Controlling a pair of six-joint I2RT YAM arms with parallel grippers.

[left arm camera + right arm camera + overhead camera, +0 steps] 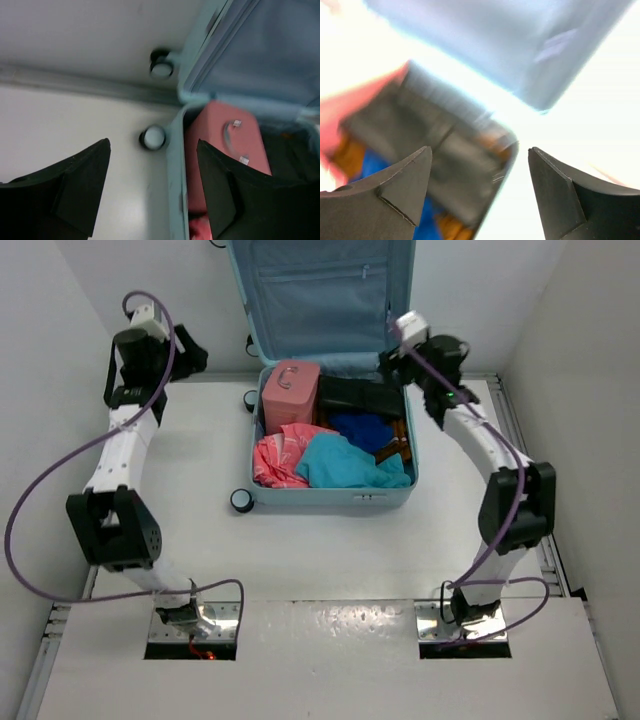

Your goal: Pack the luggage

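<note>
Luggage: We find the aqua luggage (330, 498) open at the upper middle of the top view. Its base lies flat on the white desk (330, 560), and its lid (320, 300) stands upright at the back, grey-blue lining facing us.
Contents: A pink case (291, 388) sits in the base's upper left corner, with a black item (352, 395) just right of it and a blue cloth (362, 430) below that. A coral cloth (275, 458) and a teal cloth (345, 462) fill the lower part side by side, coral on the left.
Wheels: On the luggage's left side we see a lower wheel (241, 500) at the near corner and an upper wheel (250, 400) by the hinge.
Left tool: The left tool (153, 144) has its jaws spread wide with nothing between them. In its wrist view it looks down past the luggage's left wall, with the upper wheel and the pink case in frame. In the top view it sits at the upper left, apart from the luggage.
Right tool: The right tool (480, 150) is likewise spread wide and empty, above the base's upper right corner where lid meets base. Its view is blurred.
Contact: We cannot tell whether the right tool touches the lid's edge.
</note>
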